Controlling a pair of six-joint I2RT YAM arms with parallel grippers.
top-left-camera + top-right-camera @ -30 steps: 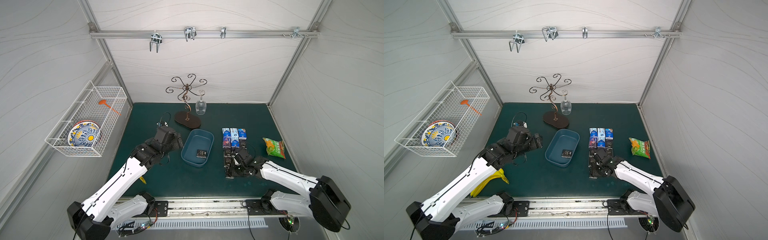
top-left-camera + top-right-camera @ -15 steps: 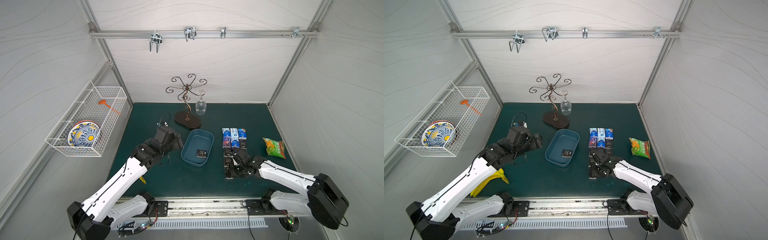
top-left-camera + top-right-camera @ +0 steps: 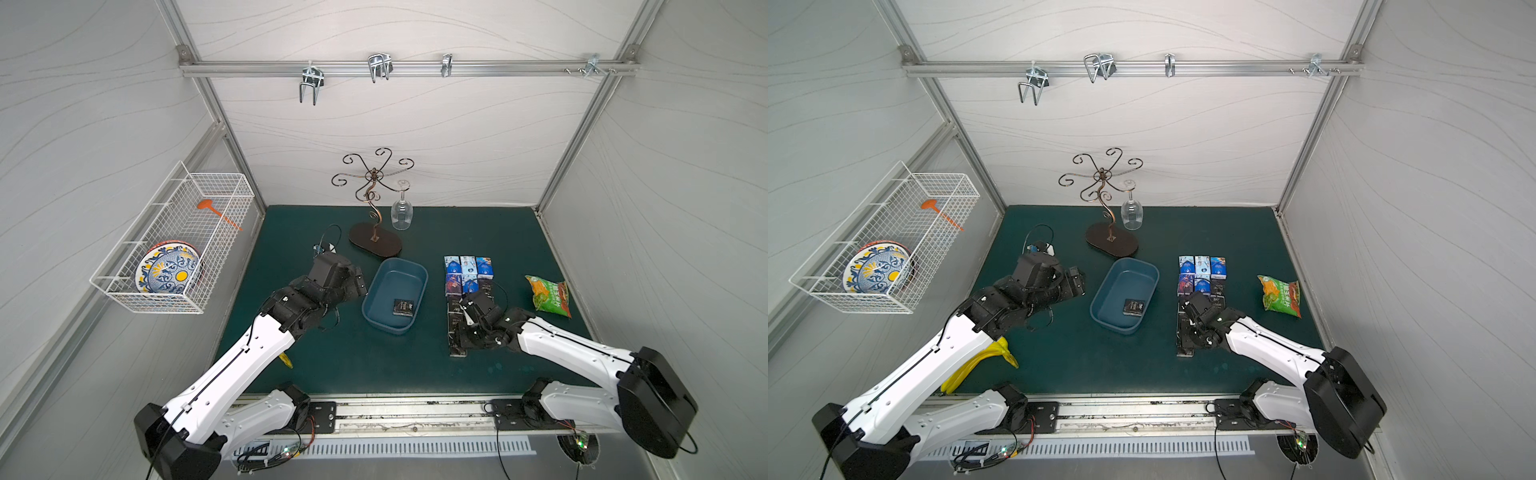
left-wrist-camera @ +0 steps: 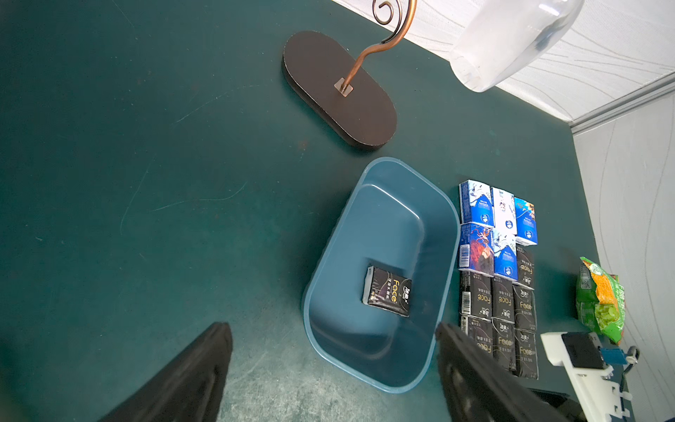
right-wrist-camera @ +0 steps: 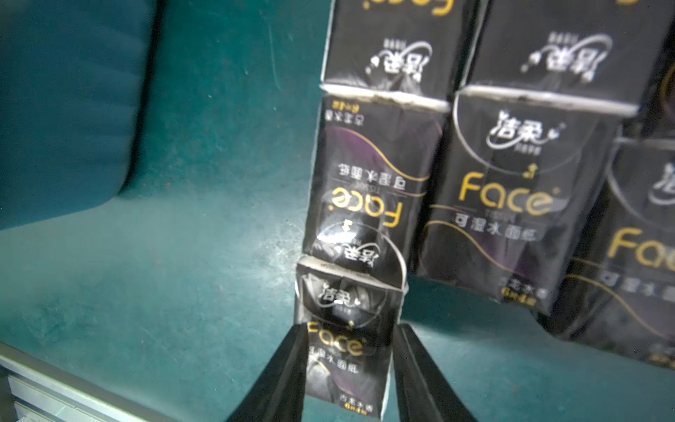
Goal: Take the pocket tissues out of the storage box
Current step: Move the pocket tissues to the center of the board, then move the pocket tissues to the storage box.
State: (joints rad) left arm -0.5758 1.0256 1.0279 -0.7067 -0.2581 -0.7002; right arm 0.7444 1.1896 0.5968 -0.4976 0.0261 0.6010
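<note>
The blue storage box (image 3: 374, 286) (image 3: 1104, 291) (image 4: 328, 263) sits mid-mat with one black pocket tissue pack (image 3: 403, 307) (image 4: 388, 290) lying in it. Several more pocket tissues (image 3: 467, 272) (image 4: 496, 277), blue and black, lie in rows on the mat to its right. My right gripper (image 5: 352, 329) is at the near end of those rows. Its fingers flank a black pack (image 5: 343, 310), with a thin gap on one side. My left gripper (image 4: 332, 329) (image 3: 359, 284) hovers open at the box's left side, holding nothing.
A green-orange snack bag (image 3: 548, 295) lies right of the packs. A metal glass stand (image 3: 374, 241) with a hanging wine glass (image 3: 402, 214) stands behind the box. A wire basket (image 3: 174, 245) hangs on the left wall. Bananas (image 3: 980, 361) lie under the left arm.
The right gripper's jaws have eased slightly apart around the black pack at the near end of the rows. The left arm has not moved.
</note>
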